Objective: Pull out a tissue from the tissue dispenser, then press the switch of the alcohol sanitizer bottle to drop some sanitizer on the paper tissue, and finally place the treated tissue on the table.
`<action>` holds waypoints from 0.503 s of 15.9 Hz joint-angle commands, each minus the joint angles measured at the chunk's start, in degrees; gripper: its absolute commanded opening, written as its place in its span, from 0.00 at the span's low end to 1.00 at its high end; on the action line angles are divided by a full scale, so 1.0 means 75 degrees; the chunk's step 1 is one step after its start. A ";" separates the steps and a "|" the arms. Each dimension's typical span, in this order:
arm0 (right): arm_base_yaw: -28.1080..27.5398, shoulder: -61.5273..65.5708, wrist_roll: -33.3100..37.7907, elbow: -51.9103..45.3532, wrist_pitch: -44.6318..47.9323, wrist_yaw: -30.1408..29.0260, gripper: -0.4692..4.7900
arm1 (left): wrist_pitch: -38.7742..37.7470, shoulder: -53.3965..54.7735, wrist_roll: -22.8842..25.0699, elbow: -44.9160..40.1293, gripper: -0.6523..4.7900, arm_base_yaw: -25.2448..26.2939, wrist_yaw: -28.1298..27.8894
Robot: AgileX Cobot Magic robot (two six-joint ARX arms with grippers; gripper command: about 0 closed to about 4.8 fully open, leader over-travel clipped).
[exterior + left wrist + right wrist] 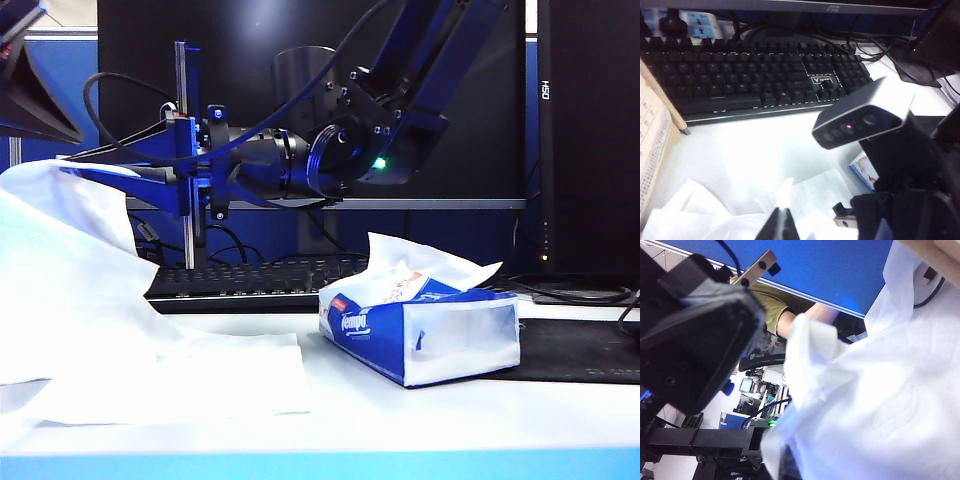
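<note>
The white tissue (60,260) hangs limp at the left of the exterior view, and my right gripper (105,172), reaching across from the right, is shut on its top edge. In the right wrist view the tissue (880,390) fills most of the picture and wraps the right gripper (790,465). My left gripper (781,224) hovers shut just above crumpled white tissue (705,220), with nothing clearly between its fingers. The blue and white tissue dispenser (420,335) lies on the table (420,425), another tissue poking from its slit. The alcohol sanitizer bottle and its switch are out of view.
A larger flat white sheet (200,385) lies on the table left of the pack. A black keyboard (750,75) runs along the back, with dark monitors (590,130) behind and a black mat (585,350) at the right. The right arm's grey camera (862,120) is close to my left gripper.
</note>
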 commanded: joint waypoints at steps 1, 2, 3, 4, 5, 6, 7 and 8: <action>-0.0052 -0.0038 -0.0055 0.0015 0.0102 0.0015 0.08 | 0.0128 0.0117 0.0009 0.0029 0.11 0.0006 0.0061; -0.0067 -0.0038 -0.0052 0.0015 0.0102 0.0041 0.08 | 0.0122 0.0154 0.0012 0.0029 0.11 0.0006 0.0061; -0.0076 -0.0038 -0.0052 0.0017 0.0105 0.0041 0.08 | 0.0082 0.0192 0.0012 0.0026 0.11 0.0003 0.0061; -0.0076 -0.0038 -0.0052 0.0017 0.0105 0.0041 0.08 | 0.0082 0.0198 0.0009 0.0026 0.11 0.0006 0.0064; -0.0073 -0.0038 -0.0052 0.0017 0.0105 0.0067 0.08 | 0.0076 0.0198 0.0006 0.0026 0.11 0.0003 0.0070; -0.0073 -0.0038 -0.0052 0.0017 0.0105 0.0096 0.08 | 0.0023 0.0201 0.0003 0.0026 0.11 0.0000 0.0090; -0.0073 -0.0038 -0.0055 0.0017 0.0105 0.0122 0.08 | -0.0058 0.0207 0.0009 0.0026 0.11 -0.0012 0.0093; -0.0076 -0.0038 -0.0055 0.0017 0.0111 0.0125 0.08 | -0.0137 0.0213 0.0029 0.0026 0.11 -0.0012 0.0093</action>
